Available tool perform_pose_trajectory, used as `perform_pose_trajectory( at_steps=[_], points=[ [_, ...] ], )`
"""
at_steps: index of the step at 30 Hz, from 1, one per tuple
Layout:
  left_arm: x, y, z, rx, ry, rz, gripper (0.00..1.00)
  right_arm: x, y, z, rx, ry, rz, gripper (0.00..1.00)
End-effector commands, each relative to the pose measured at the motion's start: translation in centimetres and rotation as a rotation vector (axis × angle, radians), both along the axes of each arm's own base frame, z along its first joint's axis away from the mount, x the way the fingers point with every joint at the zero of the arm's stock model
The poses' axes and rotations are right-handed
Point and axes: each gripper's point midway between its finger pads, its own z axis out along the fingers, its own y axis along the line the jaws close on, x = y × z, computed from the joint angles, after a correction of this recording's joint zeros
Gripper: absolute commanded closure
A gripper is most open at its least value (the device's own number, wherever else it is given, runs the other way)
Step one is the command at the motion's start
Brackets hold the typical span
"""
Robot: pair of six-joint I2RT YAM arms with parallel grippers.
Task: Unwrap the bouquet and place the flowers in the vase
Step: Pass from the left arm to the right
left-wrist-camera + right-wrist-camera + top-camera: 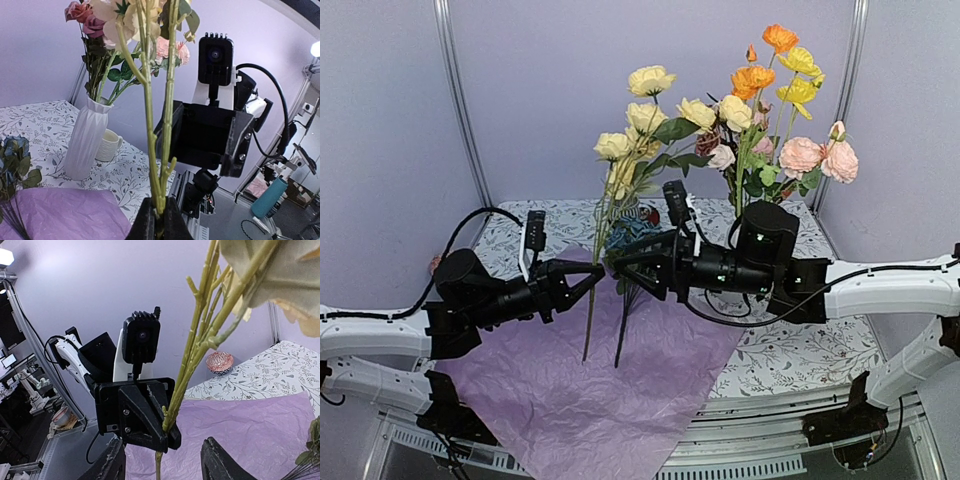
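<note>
**mik:** what's the sprig look like right now?

**jo:** one branching sprig of cream-yellow roses [645, 117]. It has a thin, smooth green stem, knobby with little side shoots. It stands nearly upright in mid-air over the crinkly purple paper [600, 400], blooms at 12 o'clock and cut end at 6, leaning a hair toward 1.

**mik:** who's got it?

**jo:** the left fingers [145, 225] are clenched on the lower stem. The right fingers [112, 465] sit spread on either side of it, not touching.

**mik:** vase?

**jo:** the white ribbed vase [87, 137] has a narrow neck and holds pink, yellow and orange flowers [798, 92]. It's on the leafy-print desk [800, 350], at 9 o'clock from the stem in the left wrist view, with a cream mug [107, 145] just beside it. The blue roses [12, 150], with dark wiry stems, lie on the paper.
</note>
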Motion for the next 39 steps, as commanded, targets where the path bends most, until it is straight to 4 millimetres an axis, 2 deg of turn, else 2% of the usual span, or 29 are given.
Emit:
perform_pose_trajectory(
  at_steps=[1,7,9,11,16,23,27,29,30,34,35,36,39],
  points=[
    [-0.1,0.8,1.4,-0.067,-0.047,0.058,1.00,0.4,2.3,1.7,0.041,-0.038,-0.008,0.49],
    [0.1,1.8,1.3,-0.078,-0.047,0.102,1.00,1.2,5.0,2.4,0.051,-0.062,0.006,0.54],
    [-0.1,1.9,1.3,-0.077,-0.051,0.100,1.00,1.6,5.6,1.8,0.040,-0.056,-0.003,0.57],
    [-0.2,2.0,1.3,-0.077,-0.055,0.100,1.00,2.1,6.1,2.9,0.060,-0.064,-0.018,0.62],
    [-0.5,2.2,1.1,-0.074,-0.065,0.097,0.99,2.4,7.0,2.9,0.060,-0.054,-0.011,0.70],
    [-1.0,2.3,0.8,-0.072,-0.100,0.079,0.96,2.1,7.0,2.8,0.048,-0.048,0.002,0.77],
    [-1.1,2.2,0.5,-0.062,-0.108,0.076,0.92,2.0,6.8,2.8,0.039,-0.048,0.004,0.97],
    [-1.2,2.2,0.4,-0.060,-0.117,0.069,0.82,2.0,6.6,3.0,0.033,-0.056,-0.006,0.97],
    [-1.3,2.3,0.3,-0.060,-0.122,0.070,0.73,2.0,6.4,3.1,0.028,-0.058,-0.012,0.98],
    [-1.2,3.1,-0.2,-0.065,-0.111,0.097,0.25,2.6,5.3,3.8,-0.005,-0.097,-0.071,0.98],
    [-1.1,3.3,-0.4,-0.060,-0.101,0.109,0.10,2.8,4.9,3.8,-0.024,-0.115,-0.094,0.98],
    [-1.0,3.5,-0.5,-0.056,-0.093,0.120,0.03,3.0,4.3,4.0,-0.041,-0.132,-0.121,0.98],
    [-1.0,4.0,-0.7,-0.039,-0.087,0.132,0.02,3.9,2.1,4.2,-0.092,-0.184,-0.218,0.98]
  ],
)
